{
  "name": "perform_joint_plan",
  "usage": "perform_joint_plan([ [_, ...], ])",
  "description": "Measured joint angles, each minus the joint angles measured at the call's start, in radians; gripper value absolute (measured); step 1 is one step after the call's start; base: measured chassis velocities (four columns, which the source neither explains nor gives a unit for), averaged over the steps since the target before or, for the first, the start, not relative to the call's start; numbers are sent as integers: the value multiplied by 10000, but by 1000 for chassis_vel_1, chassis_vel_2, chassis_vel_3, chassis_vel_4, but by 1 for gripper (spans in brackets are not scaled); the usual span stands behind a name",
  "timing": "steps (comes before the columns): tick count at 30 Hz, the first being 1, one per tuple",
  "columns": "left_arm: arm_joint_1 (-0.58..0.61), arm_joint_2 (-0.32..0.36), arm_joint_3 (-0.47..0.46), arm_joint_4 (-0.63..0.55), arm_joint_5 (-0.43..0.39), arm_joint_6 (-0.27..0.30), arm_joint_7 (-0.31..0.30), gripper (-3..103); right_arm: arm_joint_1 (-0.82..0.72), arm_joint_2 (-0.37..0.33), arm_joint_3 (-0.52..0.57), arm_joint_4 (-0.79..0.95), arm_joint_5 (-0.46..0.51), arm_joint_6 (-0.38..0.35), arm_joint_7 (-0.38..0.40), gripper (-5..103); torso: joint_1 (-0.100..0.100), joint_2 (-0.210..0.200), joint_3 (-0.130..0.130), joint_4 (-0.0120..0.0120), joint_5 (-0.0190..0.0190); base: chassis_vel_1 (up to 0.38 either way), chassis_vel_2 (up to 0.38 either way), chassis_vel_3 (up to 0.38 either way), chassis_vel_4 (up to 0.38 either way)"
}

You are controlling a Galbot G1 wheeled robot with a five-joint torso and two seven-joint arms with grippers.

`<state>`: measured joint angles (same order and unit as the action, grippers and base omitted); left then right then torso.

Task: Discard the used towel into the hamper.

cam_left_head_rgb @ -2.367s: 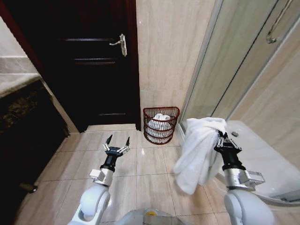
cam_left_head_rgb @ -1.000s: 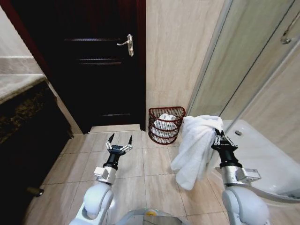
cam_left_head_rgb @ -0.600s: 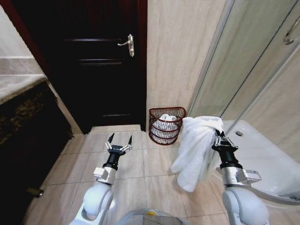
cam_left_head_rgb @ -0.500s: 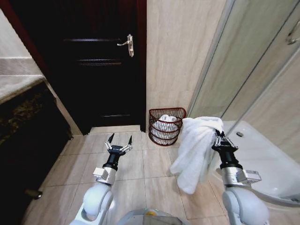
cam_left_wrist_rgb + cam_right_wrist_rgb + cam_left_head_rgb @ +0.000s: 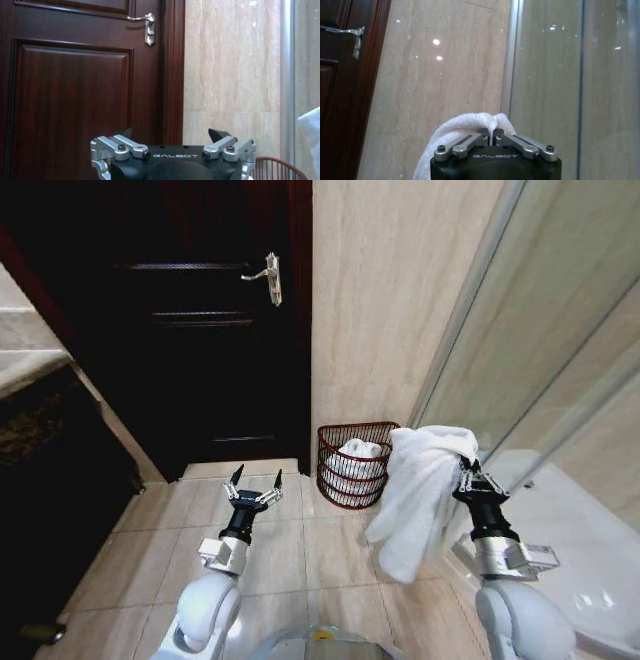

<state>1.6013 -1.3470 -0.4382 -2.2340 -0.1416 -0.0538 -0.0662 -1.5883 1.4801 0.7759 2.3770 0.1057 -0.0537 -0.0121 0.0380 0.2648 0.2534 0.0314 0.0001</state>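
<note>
Head view showed the right tool [image 5: 467,471] clamped shut on the white towel [image 5: 418,495], which hung from it in a long fold above the tiled floor [image 5: 310,550]. The left tool [image 5: 254,483] was held out low with fingers spread, holding nothing. The hamper [image 5: 355,462] stood farther off against the wall, just left of the towel, already holding white cloth. The drop itself was not yet done.

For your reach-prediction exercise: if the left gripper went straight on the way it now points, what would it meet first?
Probably the dark wooden door: the left gripper, jaws open, faces its lower panel with nothing visible between, though depth is unclear.
</note>
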Motion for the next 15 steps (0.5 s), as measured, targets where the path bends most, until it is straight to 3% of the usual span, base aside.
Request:
perform_joint_plan([
  [15,-98,-11,-154,189,-33,261,-84,100,288,-106,-115,-192,355,40,269,3,2,-1,2,0,1,-90,126,98,-134],
])
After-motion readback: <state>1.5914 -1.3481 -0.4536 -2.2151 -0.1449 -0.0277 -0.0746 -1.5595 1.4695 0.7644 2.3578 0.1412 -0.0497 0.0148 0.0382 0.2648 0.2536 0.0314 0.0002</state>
